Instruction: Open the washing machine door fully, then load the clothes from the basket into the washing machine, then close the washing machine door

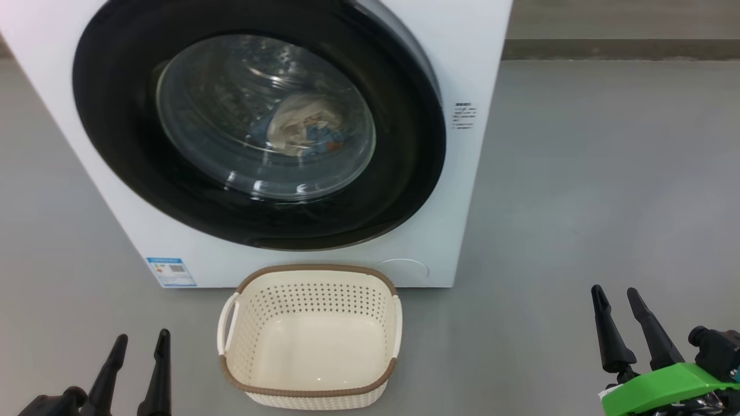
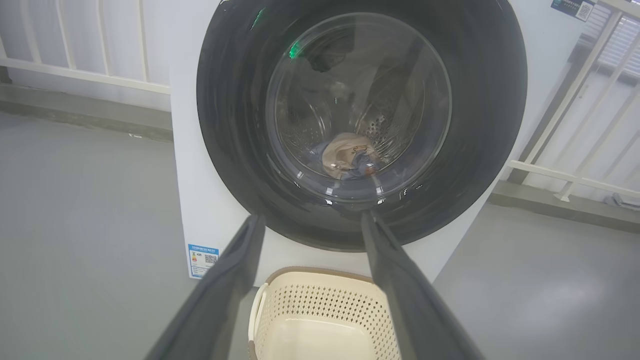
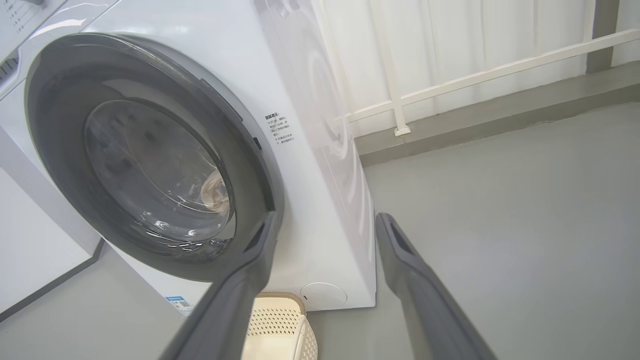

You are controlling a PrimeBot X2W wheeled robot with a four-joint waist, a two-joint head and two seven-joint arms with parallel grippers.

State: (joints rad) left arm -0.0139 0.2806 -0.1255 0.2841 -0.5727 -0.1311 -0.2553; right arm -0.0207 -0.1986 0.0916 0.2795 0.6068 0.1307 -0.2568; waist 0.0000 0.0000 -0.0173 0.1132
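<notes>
The white washing machine (image 1: 462,190) stands ahead with its round black door (image 1: 115,162) shut against the front. Through the glass window the clothes (image 1: 303,130) lie in the drum, a cream piece over blue cloth, also seen as clothes (image 2: 347,156) in the left wrist view. The cream basket (image 1: 312,280) sits on the floor right before the machine with nothing inside. My left gripper (image 1: 141,344) is open at the lower left. My right gripper (image 1: 615,294) is open at the lower right. Both hold nothing and stand apart from the basket.
Grey floor (image 1: 607,173) spreads to the right of the machine. A white railing (image 3: 475,75) and pale wall run behind it. A blue label (image 1: 171,271) sits low on the machine's front.
</notes>
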